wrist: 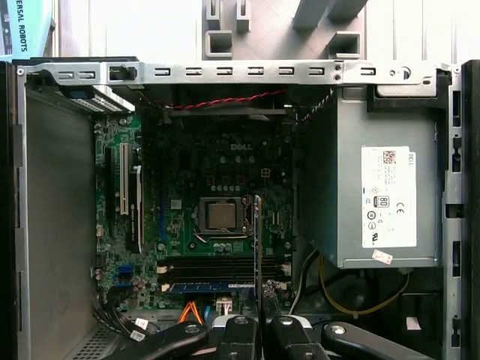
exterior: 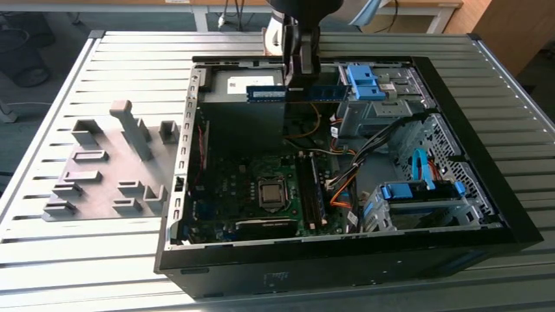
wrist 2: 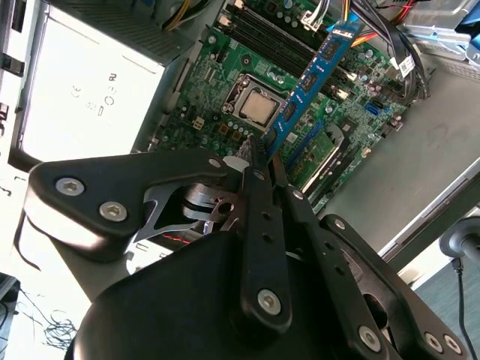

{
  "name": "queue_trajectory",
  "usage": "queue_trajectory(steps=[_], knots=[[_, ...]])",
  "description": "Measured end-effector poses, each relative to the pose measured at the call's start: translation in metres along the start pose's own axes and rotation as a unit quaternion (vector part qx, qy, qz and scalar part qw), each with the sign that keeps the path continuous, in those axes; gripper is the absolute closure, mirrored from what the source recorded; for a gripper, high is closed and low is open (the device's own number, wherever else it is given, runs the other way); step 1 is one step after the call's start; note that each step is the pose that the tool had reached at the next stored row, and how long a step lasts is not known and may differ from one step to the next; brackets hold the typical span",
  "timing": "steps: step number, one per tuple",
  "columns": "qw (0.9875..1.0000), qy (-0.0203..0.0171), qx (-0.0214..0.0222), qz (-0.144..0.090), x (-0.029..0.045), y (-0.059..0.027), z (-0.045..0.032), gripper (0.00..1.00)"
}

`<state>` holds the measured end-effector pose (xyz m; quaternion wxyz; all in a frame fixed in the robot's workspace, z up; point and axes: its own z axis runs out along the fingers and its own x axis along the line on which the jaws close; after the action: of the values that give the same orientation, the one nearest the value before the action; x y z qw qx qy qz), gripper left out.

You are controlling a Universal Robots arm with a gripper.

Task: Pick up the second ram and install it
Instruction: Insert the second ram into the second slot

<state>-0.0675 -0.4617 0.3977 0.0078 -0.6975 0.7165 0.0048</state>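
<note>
My claw (exterior: 302,86) is pinched on the second ram (exterior: 265,93) near its middle; the board hangs on edge, clear above the open computer case (exterior: 186,195), toward its far end in the exterior view; below it lies the motherboard (wrist: 225,165), beside the power supply (wrist: 337,187).

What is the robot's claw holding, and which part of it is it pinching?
The gripper holds the ram stick, pinched near the middle of its long edge, above the open computer case.
</note>
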Motion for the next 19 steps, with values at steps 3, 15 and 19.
queue_trajectory(steps=[3,15,19], knots=[[1.0000,0.0000,0.0000,0.001,0.0000,0.0000,0.0001,0.86],[0.9997,0.0001,0.0004,0.025,0.0000,0.0000,0.0005,0.86],[0.9994,0.0001,0.0006,0.035,0.0000,0.0000,0.0006,0.86]])
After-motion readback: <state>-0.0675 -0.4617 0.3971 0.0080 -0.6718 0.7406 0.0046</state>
